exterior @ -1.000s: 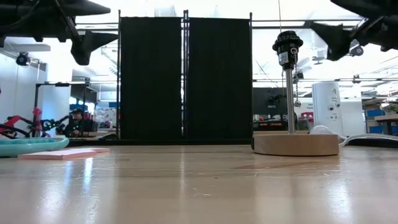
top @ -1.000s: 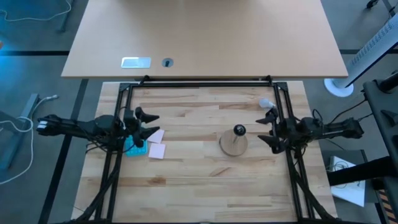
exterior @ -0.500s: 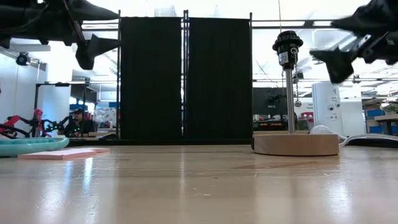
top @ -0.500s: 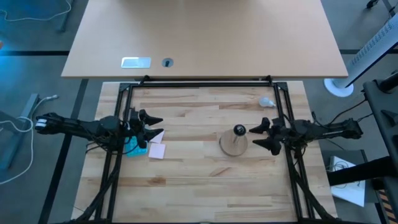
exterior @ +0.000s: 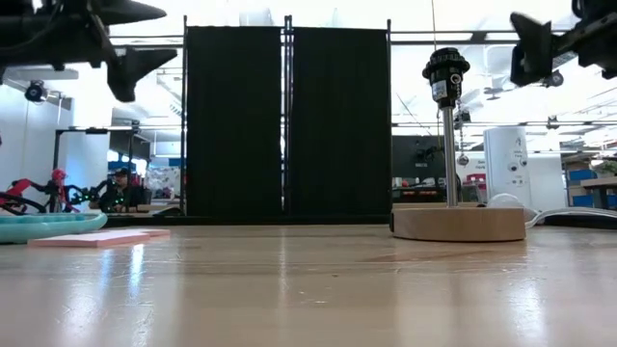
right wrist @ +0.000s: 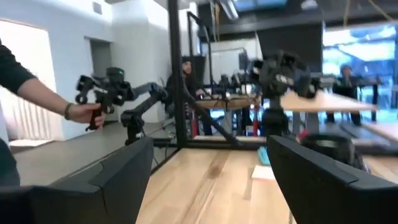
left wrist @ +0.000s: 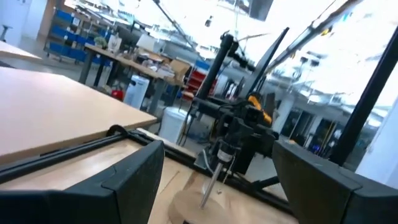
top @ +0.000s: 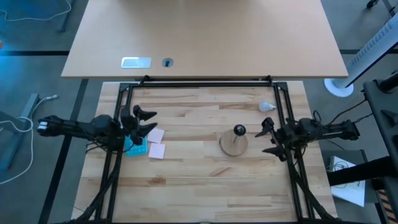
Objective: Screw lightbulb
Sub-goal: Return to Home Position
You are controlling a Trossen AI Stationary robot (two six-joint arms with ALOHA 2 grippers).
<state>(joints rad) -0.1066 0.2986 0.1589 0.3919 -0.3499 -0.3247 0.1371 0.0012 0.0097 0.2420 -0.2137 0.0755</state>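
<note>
Both pincers hung above the desk (top: 205,180) with fingers spread wide and nothing between them. The left pincer (top: 151,121) was over the desk's left part, its tips pointing toward the middle, above a teal tray (top: 132,148) and just beside two pink notes (top: 156,143) lying flat on the wood. The right pincer (top: 266,138) was at the right side, facing the lamp and a little apart from it.

The lamp stood right of centre: a round wooden disc (top: 231,145) resting on the desk, with a thin upright post carrying the black socket (top: 239,130) at its top. The socket was bare, with no bulb in it.

The lightbulb (top: 267,107) lay on the desk toward the far right corner, close to the black frame post, well apart from the socket and clear of both pincers. It was farther from the front edge than the right pincer was. From desk height, a pale rounded shape showed low behind the right edge of the disc; whether that was the bulb could not be told for sure.

In the low view both pincers sat high, near the top corners, above the level of the socket. The right wrist view showed a person's hand (right wrist: 84,113) in the room beyond the desk, gripping a dark handle.
</note>
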